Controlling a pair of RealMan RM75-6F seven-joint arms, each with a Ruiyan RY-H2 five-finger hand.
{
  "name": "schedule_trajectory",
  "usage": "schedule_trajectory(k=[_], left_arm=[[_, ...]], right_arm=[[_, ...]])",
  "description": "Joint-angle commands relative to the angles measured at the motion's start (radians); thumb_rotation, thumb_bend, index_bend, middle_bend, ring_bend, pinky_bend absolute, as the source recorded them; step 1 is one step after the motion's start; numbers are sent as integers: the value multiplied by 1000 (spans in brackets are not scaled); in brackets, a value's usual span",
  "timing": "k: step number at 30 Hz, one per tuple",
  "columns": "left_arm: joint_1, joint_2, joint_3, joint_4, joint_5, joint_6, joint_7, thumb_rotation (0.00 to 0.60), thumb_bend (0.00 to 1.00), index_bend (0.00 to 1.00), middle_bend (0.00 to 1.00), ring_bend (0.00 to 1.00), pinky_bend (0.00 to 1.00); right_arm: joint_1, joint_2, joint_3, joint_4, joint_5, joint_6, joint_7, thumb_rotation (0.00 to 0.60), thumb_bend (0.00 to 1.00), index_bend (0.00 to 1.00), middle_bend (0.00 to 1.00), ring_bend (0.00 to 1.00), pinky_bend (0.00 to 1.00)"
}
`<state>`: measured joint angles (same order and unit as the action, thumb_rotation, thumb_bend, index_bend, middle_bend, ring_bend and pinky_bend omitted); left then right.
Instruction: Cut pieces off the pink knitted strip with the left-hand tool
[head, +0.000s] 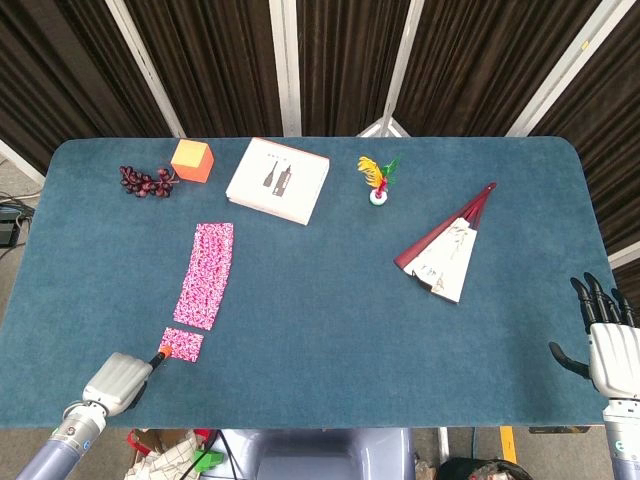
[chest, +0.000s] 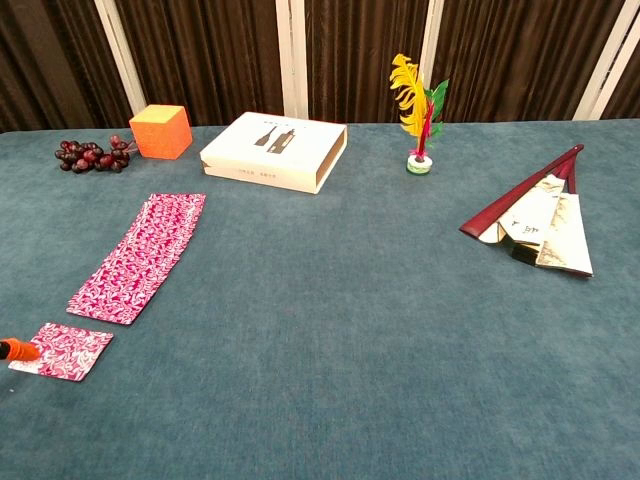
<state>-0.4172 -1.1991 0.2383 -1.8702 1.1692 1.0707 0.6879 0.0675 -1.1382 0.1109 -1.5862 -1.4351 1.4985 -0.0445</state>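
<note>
Head view: at the near left corner of the blue surface (head: 320, 300) the left hand (head: 117, 380) is seen with its fingers curled around a tool (head: 160, 354), of which the orange tip is shown, in the chest view too (chest: 18, 349). That tip is laid against the near left corner of a single pink-patterned card, found just up and to the right of the hand. Just beyond the card, separated from it by a narrow gap of bare surface, a row of overlapping pink-patterned cards is spread flat, running away from the hand toward the far edge. Well beyond the row's far end, a bunch of dark grapes (head: 146, 181) and an orange cube (head: 192, 160) are placed side by side, with a white box (head: 277, 180) set to the right of them. Further right, near the far edge, a small feathered ornament (head: 378, 178) in yellow, red and green is stood upright on a white base. To the right of the middle a half-folded fan (head: 448, 246) with dark red ribs is laid. At the near right corner, well apart from everything else, the right hand (head: 604, 345) is held upright with its fingers spread and nothing in its grasp.
</note>
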Motion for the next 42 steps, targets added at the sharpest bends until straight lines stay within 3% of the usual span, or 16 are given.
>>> schedule_trajectory(k=[1, 7, 14, 21, 31, 42], left_arm=[[8, -9, -18, 17, 82, 31, -61, 600, 891, 97, 890, 777, 753], [3, -23, -61, 75, 140, 49, -141, 600, 890, 72, 890, 777, 753], [-57, -51, -132, 111, 4, -42, -98, 600, 890, 66, 890, 777, 753], [-97, -86, -159, 132, -96, -98, -44, 600, 890, 55, 890, 777, 753], [-144, -128, -169, 155, -183, -141, 21, 600, 890, 54, 890, 777, 754], [-149, -131, -150, 147, -255, -108, 72, 600, 890, 53, 890, 777, 754]], right_arm=[[2, -1, -1, 2, -1, -2, -1, 600, 236, 65, 40, 184, 90], [3, -3, -3, 2, -5, -3, -5, 600, 236, 65, 40, 184, 89], [3, -3, -3, -1, -1, -6, -7, 600, 236, 64, 40, 184, 90], [2, -2, -3, -4, 0, -7, -5, 600, 236, 65, 40, 184, 89], [2, 1, 0, 2, 6, -7, 4, 600, 235, 65, 40, 184, 90], [1, 3, 0, 1, 5, -8, 20, 600, 236, 65, 40, 184, 89]])
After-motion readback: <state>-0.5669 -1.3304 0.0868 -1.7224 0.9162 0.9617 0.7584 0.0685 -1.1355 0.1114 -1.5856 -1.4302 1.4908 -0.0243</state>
